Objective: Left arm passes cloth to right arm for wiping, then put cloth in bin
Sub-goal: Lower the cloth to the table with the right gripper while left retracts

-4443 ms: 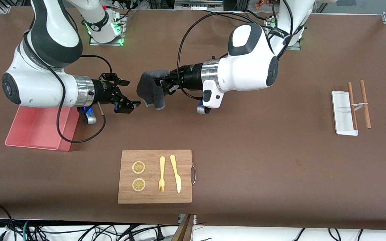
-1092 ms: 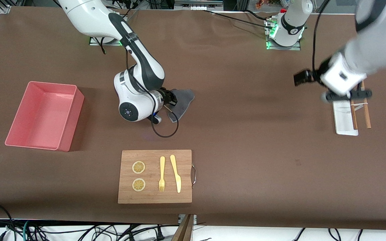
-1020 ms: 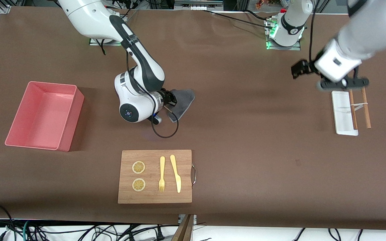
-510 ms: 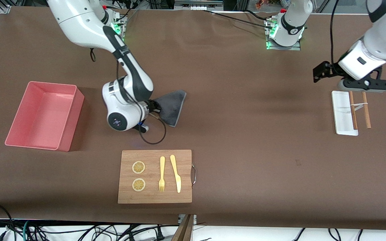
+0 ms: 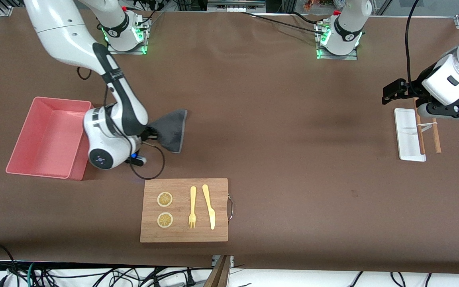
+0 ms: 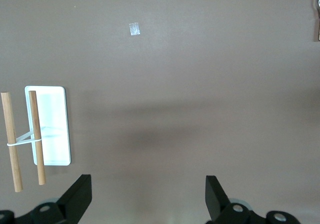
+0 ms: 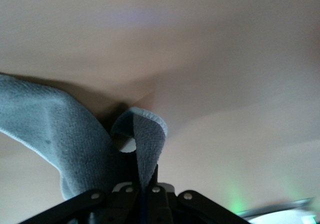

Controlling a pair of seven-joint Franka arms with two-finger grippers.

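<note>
Right gripper (image 5: pixel 148 134): low over the table beside the pink rectangular plastic bin (image 5: pixel 38 159), jaws clamped on the soft dark grey fabric cloth (image 5: pixel 169 129).
Cloth: trails on the brown table (image 5: pixel 293 159).
Left gripper (image 6: pixel 147 199): jaws spread wide, holding nothing, over the small flat white tray (image 5: pixel 407 135).

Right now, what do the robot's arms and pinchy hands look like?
Both arms are glossy white with dark grey joint bands and loose black cables. The right arm has a round black cap and a small blue light by the gripper. The left gripper has two black wedge-shaped fingers. Green lights glow at both bases.
</note>
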